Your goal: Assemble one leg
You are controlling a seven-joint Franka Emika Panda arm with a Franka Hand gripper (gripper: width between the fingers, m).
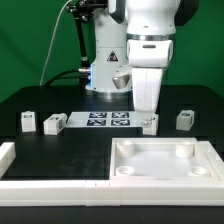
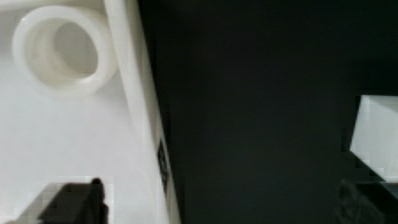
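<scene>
Several small white legs with tags stand on the black table: two at the exterior view's left [image 1: 28,121] [image 1: 52,123], one in the middle [image 1: 150,123] and one at the right [image 1: 184,119]. My gripper [image 1: 148,108] hangs just above the middle leg, close to the far edge of the large white tray-like piece [image 1: 165,175]. In the wrist view the gripper [image 2: 222,210] is open, with nothing between its dark fingertips [image 2: 71,205]. That view shows the tray's round corner socket [image 2: 68,48] and a white block [image 2: 377,125], cut off by the frame edge.
The marker board [image 1: 108,119] lies flat behind the tray, between the left legs and the middle leg. A white L-shaped rail [image 1: 40,182] borders the table's front at the exterior view's left. The robot base stands at the back.
</scene>
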